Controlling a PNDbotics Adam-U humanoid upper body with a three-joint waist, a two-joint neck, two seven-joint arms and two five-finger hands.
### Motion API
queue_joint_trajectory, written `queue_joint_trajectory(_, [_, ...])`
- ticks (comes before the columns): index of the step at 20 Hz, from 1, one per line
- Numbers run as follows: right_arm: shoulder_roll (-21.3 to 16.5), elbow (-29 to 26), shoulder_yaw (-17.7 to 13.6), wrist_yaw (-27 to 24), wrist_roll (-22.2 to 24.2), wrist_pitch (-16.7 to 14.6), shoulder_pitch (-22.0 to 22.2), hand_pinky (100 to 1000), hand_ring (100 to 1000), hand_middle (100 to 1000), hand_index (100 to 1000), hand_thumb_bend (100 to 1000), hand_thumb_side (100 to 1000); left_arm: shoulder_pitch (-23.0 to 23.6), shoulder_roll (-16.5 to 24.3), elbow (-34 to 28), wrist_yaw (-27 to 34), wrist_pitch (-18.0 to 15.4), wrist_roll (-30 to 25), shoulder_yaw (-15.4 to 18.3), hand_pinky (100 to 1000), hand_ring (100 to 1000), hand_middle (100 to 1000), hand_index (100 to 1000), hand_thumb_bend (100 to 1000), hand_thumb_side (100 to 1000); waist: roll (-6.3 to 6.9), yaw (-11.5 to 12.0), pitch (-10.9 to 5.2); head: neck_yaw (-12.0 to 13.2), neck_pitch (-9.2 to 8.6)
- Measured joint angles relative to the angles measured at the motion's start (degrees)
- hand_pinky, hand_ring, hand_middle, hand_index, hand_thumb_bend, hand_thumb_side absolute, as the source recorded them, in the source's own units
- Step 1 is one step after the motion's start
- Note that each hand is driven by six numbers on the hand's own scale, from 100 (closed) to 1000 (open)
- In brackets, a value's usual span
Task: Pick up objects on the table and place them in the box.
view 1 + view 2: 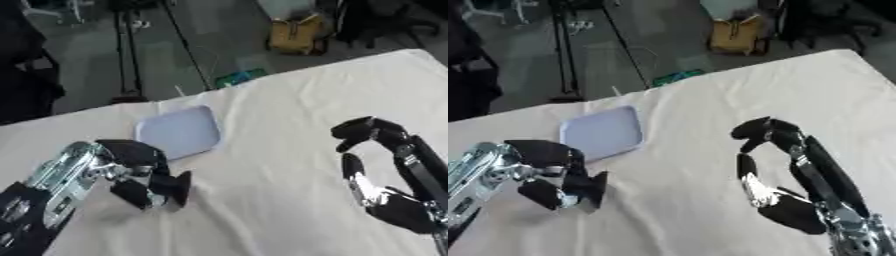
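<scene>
On the cloth-covered counter [289, 100] lies a flat pale-blue square object [180, 132], likely light and stiff; best pinched at an edge. Left robot hand [144, 182] hovers beside it, curled, empty. Right robot hand [785, 172] is relaxed, open.

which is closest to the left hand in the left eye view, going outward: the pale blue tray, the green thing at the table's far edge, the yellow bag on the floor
From the left hand:
1. Pale blue tray, just beyond it on the table.
2. Green thing, past the table's far edge.
3. Yellow bag, on the floor, up and right.
</scene>
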Motion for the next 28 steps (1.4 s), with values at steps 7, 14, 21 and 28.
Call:
queue_joint_trajectory(7, [0.0,0.0,0.0,0.0,0.0,0.0,0.0,828,601,726,789,100,579,-0.3,0.0,-0.4,0.5,0.3,-0.3,0.2,1000,970,755,786,100,830,-0.06,-0.1,-0.01,0.0,-0.03])
queue_joint_trajectory(14, [0.0,0.0,0.0,0.0,0.0,0.0,0.0,828,601,725,789,100,579,-0.3,0.0,0.1,-0.6,0.5,-0.5,0.2,1000,921,756,788,100,794,-0.06,-0.5,-0.01,0.0,-0.05])
queue_joint_trajectory(21, [0.0,0.0,0.0,0.0,0.0,0.0,0.0,829,602,725,789,100,578,-0.8,0.0,0.1,-0.5,0.8,-0.8,1.3,1000,913,738,786,100,736,-0.05,-0.5,-0.01,-0.1,-0.17])
queue_joint_trajectory(28, [0.0,0.0,0.0,0.0,0.0,0.0,0.0,829,603,725,788,100,576,-1.8,0.0,-0.8,1.1,1.5,-1.5,3.3,1000,909,732,783,100,694,-0.05,-0.5,-0.01,-0.1,-0.49])
